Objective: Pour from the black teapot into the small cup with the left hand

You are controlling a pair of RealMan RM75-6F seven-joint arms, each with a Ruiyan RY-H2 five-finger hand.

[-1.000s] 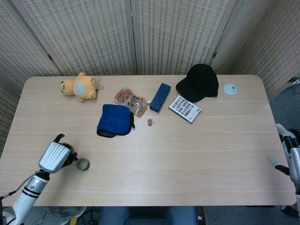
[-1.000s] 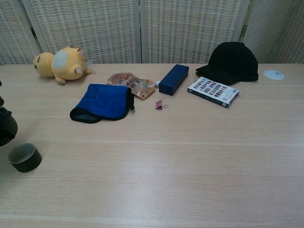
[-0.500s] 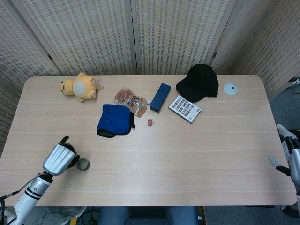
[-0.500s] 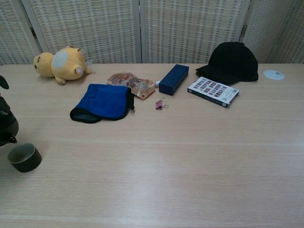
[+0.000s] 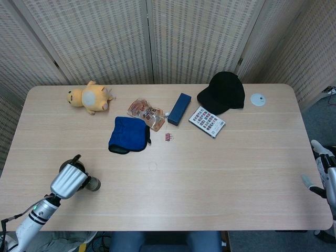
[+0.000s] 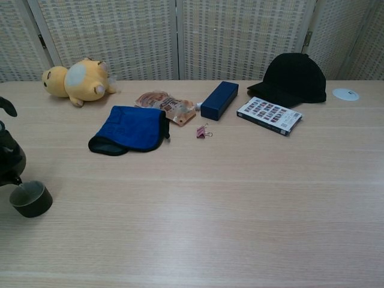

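Note:
The small dark cup (image 6: 30, 198) stands near the table's front left corner, and it also shows in the head view as the cup (image 5: 93, 184). The black teapot (image 6: 9, 158) is tilted at the left edge of the chest view, its spout just over the cup's rim. From above my silver left hand (image 5: 67, 181) covers most of the pot and grips it; only a black tip of the teapot (image 5: 76, 157) sticks out behind. My right hand (image 5: 322, 173) hangs off the table's right edge with fingers apart, holding nothing.
Across the far half of the table lie a yellow plush toy (image 5: 89, 97), a blue cloth (image 5: 128, 134), a snack packet (image 5: 146, 112), a blue box (image 5: 179, 108), a pink clip (image 5: 168, 137), a card box (image 5: 207, 121), a black cap (image 5: 223, 92) and a white disc (image 5: 258, 99).
My left hand has moved with the teapot toward the cup and tipped it, bringing the spout down over the rim. The right hand has barely shifted.

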